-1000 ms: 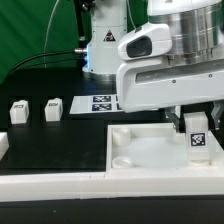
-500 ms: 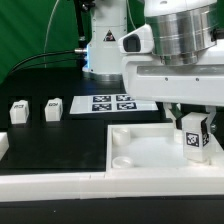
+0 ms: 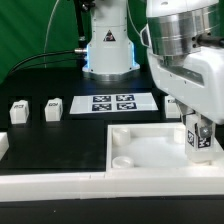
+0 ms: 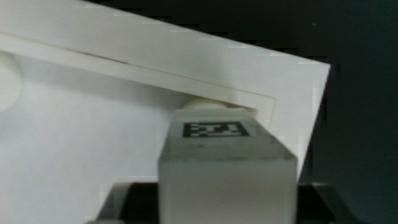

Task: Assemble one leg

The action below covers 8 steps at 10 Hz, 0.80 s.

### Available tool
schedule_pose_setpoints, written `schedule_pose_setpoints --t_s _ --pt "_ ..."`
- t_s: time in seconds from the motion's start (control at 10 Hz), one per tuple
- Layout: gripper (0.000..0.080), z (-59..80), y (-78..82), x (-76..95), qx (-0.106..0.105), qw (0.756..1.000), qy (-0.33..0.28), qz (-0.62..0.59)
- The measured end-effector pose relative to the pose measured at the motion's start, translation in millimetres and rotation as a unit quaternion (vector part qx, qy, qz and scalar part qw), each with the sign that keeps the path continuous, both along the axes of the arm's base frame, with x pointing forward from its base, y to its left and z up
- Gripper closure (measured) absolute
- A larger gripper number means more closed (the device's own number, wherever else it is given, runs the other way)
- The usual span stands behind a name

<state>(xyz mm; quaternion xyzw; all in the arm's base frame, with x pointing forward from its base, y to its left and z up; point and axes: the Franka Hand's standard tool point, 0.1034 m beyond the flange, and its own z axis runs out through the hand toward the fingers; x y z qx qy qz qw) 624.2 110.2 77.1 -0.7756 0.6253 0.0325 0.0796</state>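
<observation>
The end effector (image 3: 199, 130) is clenched on the leg (image 3: 200, 145), gripping the white block by its sides and holding it upright, tag outward, over the part of the tray (image 3: 150, 142) at the exterior view's right. In the wrist view the leg (image 4: 217, 165) stands on a round corner socket (image 4: 210, 101) of the tray (image 4: 89, 120). A spare leg (image 3: 17, 112) and a second spare leg (image 3: 52, 109) stand on the black surface (image 3: 70, 140) at the exterior view's left, well apart from the tray, and the marker board (image 3: 112, 102) lies just beyond the tray's far edge.
</observation>
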Motion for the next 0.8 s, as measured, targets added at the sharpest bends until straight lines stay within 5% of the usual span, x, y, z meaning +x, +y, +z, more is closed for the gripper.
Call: schedule_pose_setpoints --t_s 0.4,0.6,0.8 --pt "0.0503 -0.5 0.5 -0.3 0.004 1.000 0.002 -0.012" --pt "0.0209 -1.1 1.2 -0.6 0.003 1.000 -0.001 0.013" --pt "0.0163 -3.7 3.4 -2.4 -0.008 0.990 -0.019 0.141"
